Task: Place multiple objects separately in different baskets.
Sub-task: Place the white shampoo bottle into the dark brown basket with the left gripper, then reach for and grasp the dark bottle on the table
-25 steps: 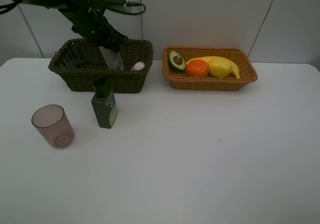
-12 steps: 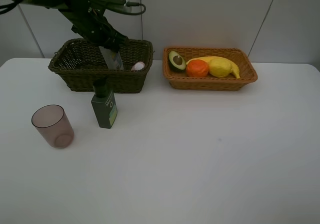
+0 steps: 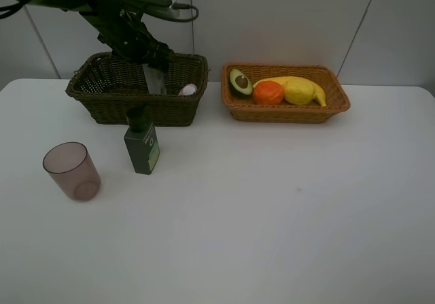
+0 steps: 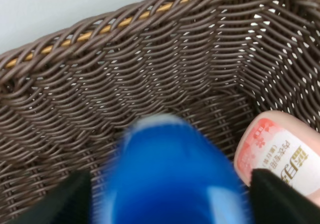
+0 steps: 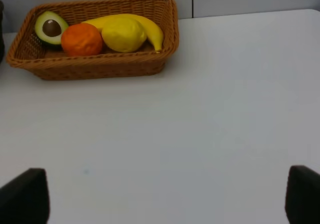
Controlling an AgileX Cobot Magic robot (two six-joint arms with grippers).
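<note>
Trouble first, exterior high: left gripper (image 3: 153, 64) sits over the dark olive-brown basket (image 3: 88, 86), and the white blue-capped bottle (image 3: 156, 81), landing crooked, could topple onto the pink white-capped bottle (image 3: 188, 90).

Count: two baskets, three bottles, one cup, four fruits. The fruits fill the orange-tan basket (image 3: 285, 112). The dark green square bottle (image 3: 142, 147) and translucent mauve cup (image 3: 71, 171) wait near the tabletop's left edge.

Left wrist: jaws apart, flanking the blurred cap.

Right wrist: right gripper (image 5: 162, 196) spread wide, empty.

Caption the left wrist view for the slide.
Blurred blue bottle cap between the jaws of the open left gripper, inside the dark brown wicker basket, beside a pink bottle.
</note>
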